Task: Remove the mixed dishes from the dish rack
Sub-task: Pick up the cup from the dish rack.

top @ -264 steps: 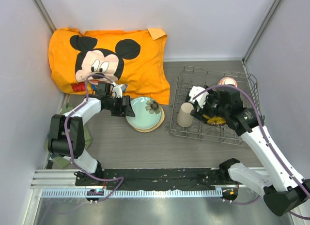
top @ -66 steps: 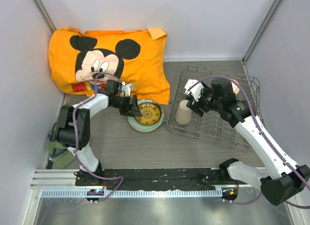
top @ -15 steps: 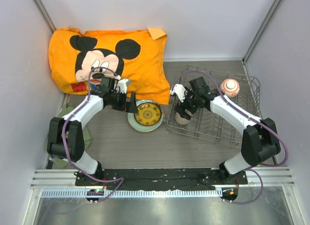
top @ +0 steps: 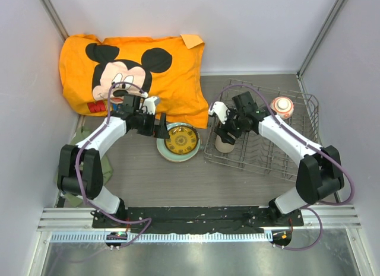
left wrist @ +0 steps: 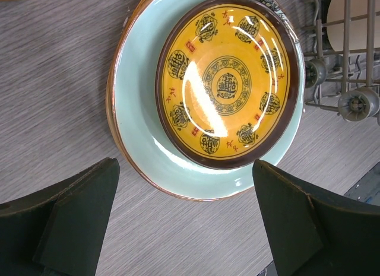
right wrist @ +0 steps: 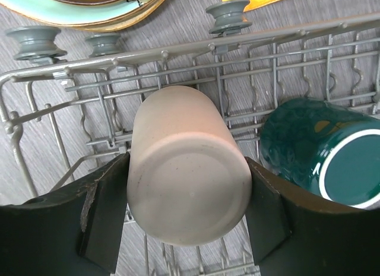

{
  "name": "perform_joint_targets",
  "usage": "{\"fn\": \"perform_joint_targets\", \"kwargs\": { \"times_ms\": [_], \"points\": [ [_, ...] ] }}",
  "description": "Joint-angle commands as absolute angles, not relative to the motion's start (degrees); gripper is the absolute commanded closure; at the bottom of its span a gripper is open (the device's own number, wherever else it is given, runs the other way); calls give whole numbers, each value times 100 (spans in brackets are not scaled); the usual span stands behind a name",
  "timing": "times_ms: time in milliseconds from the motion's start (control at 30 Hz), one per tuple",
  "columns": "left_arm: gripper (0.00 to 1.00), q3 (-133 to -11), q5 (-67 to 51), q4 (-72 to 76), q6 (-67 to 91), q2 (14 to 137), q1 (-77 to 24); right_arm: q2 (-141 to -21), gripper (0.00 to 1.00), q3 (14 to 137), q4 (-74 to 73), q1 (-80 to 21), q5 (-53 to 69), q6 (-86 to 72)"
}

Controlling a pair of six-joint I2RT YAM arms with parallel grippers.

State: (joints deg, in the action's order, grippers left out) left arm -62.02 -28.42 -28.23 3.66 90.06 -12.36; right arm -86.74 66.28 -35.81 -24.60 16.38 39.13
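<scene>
The right gripper (right wrist: 187,172) hugs the beige cup (right wrist: 185,193) between its two fingers, bottom up in the dish rack (right wrist: 285,86) under it, and the cup looks hard, smooth and breakable, so squeeze its round sides gently.

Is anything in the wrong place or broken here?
Nothing looks broken or spilled. The funny bit is the orange Mickey Mouse cloth lying on the table right beside the dish rack. The rack also sits a little crooked to the table's near edge.
</scene>
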Motion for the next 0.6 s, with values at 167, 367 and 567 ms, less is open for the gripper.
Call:
{"fn": "perform_joint_targets", "kwargs": {
  "times_ms": [167, 367, 567],
  "points": [
    [0, -6469, -3690, -2646, -139, 8271, -1222, -7551, 61, 7347, -3911, -2470, 1810, 3710],
    [0, -6636, -4157, -2058, -44, 7841, -1230, -7155, 66, 7515, -3788, -2470, 2276, 2990],
    [0, -6767, -4780, -1416, 473, 7620, -1301, -6839, 71, 7567, -3340, -2461, 2706, 2190]
  ]
}}
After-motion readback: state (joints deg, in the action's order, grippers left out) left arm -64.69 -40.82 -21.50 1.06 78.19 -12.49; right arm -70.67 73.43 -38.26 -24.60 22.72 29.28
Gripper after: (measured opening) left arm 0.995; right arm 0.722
